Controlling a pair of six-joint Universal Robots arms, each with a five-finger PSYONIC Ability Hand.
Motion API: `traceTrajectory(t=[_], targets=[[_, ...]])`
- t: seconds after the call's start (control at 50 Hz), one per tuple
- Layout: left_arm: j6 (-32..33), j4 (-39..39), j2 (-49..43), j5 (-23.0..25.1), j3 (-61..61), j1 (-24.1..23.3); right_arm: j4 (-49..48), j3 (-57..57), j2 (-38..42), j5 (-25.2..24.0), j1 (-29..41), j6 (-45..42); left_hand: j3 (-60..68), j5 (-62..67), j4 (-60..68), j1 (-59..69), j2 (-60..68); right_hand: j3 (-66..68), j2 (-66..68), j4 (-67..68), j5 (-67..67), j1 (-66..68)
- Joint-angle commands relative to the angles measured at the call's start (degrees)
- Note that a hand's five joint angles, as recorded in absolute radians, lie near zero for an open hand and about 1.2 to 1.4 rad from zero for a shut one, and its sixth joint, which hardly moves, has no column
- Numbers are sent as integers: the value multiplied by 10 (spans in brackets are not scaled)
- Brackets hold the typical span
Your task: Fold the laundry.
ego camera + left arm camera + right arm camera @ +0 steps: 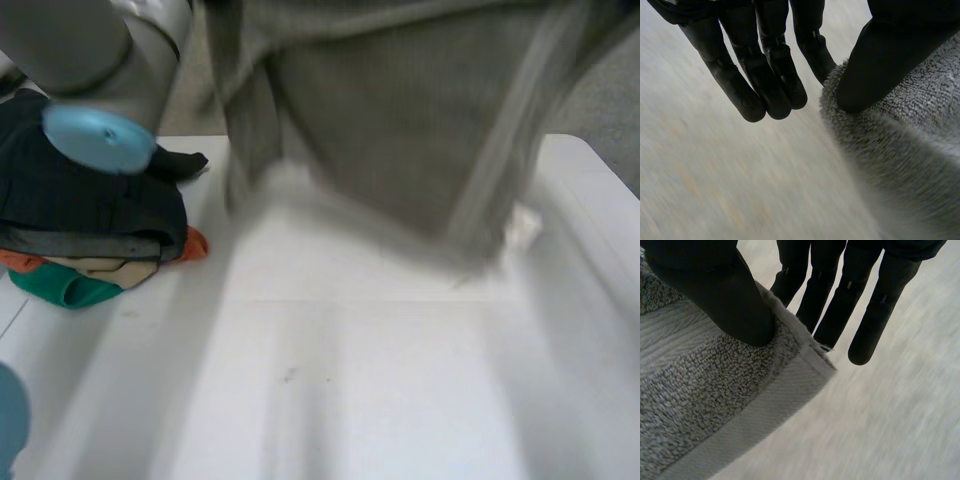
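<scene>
Thumb and fingers of the left hand (765, 80) pinch the edge of a grey towel (910, 165): the thumb presses on the terry face and one finger passes behind it, while the other fingers hang straight beside the cloth. The right hand (725, 300) grips the same way at a corner, with its thumb on the pile just inside the flat woven hem band and its fingers behind.

In the head view the towel hangs in the air between the hands, above the far part of the white table (380, 380), with its lower edge just above the surface.

The step looks like spreading the towel out before the first fold. To do it well, both pinches should be equally firm and the top edge level and taut, so the lower edge lands square on the bare table and the cloth lies flat without bunching.

A pile of clothes (90, 210), dark on top with orange, beige and green beneath, sits at the robot's left under the left arm (90, 60), so the towel should land well apart from it. Grey floor (610, 90) lies beyond the table.
</scene>
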Motion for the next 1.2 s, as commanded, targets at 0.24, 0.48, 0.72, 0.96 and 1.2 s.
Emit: traceTrajectory(t=[0.24, 0.48, 0.72, 0.96, 1.2], targets=[[-26, 70, 94, 30, -337, 16, 55, 167, -57, -88, -12, 3, 119, 135, 115, 149, 114, 120, 129, 116, 118, 153], [-2, 58, -64, 34, -427, 15, 34, 372, 38, -139, -41, -125, 89, 105, 86, 120, 84, 120, 129, 116, 118, 153], [15, 0, 2, 37, -447, 19, 63, 373, 61, -137, -82, -179, -581, -565, -585, -551, -586, 120, 129, 116, 118, 153], [55, 35, 140, 60, -639, 71, 68, 373, 42, -136, -87, -170, -349, -333, -352, -318, -354, 120, 129, 116, 118, 153], [118, 13, 89, 107, -649, 64, 71, 379, 42, -132, -67, -173, -288, -272, -291, -257, -293, 120, 129, 116, 118, 153]])
